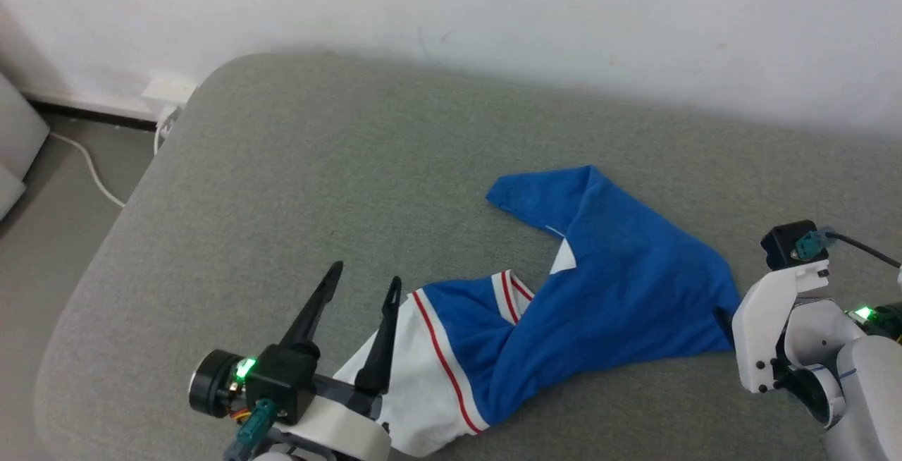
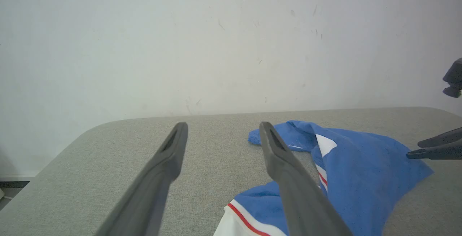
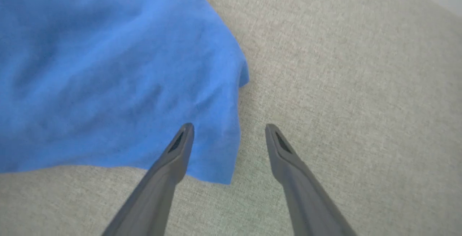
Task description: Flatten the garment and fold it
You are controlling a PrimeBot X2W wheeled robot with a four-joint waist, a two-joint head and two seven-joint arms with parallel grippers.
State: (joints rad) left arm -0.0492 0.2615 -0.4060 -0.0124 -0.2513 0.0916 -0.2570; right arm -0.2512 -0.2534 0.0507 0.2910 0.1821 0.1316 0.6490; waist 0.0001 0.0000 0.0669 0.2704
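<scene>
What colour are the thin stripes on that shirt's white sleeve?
Red. The sleeve of the shirt shows best in the head view.

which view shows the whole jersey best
The head view: the garment lies almost whole, crumpled on the grey cushion. The left wrist view cuts off its white sleeve end; the right wrist view catches one blue corner.
</scene>
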